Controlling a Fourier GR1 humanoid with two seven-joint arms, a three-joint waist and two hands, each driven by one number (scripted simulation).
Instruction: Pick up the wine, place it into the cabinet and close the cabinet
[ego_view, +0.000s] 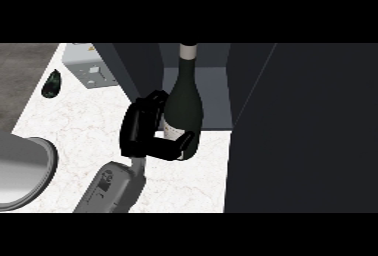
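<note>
Hand: one black hand (151, 131) on a grey forearm (111, 189) comes in from the lower edge, left of centre; which arm it is cannot be told from this view.
Grasp: its fingers run up the bottle's left side and the thumb curls round the base from below, so it is clenched on the bottle.
Bottle: the dark green wine bottle (183, 102) stands upright, its pale-capped neck pointing to the top of the view and a light label low on its body, partly hidden by the hand.
Bottle's place: it sits at the mouth of the cabinet, its upper body and neck over the grey shelf floor, its base at the shelf's front edge above the tabletop.
Cabinet: the cabinet (218, 95) is open, a grey interior between dark walls.
Door: a wide dark door (303, 130) fills the right side of the view, swung out over the tabletop.
Tabletop: white marbled tabletop (81, 125) lies left of and below the cabinet.
Other things: a small dark object (52, 83) lies near the tabletop's left edge; a grey outlet plate (92, 70) is at upper left; a grey rounded basin rim (26, 172) shows at lower left.
</note>
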